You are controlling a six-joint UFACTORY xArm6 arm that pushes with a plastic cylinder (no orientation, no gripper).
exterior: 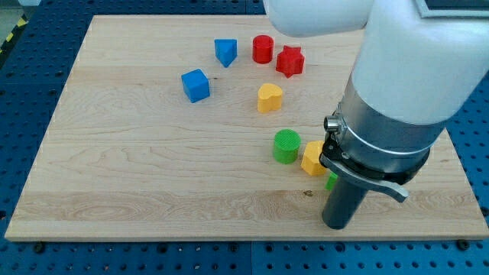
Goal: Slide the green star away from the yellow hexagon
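Observation:
The yellow hexagon [312, 158] lies on the wooden board [137, 168] at the lower right, just right of a green cylinder [286, 146]. Only a small green sliver of the green star [331, 182] shows, right below and to the right of the hexagon; it seems to touch the hexagon. The arm hides the rest of the star. My dark rod comes down next to the star, and my tip [336, 226] rests on the board just below the star, toward the view's bottom.
A yellow heart [269, 98] lies mid-board. A blue cube [195, 85], a blue triangle [225, 52], a red cylinder [263, 48] and a red star [289, 61] lie toward the view's top. The board's bottom edge is close below my tip.

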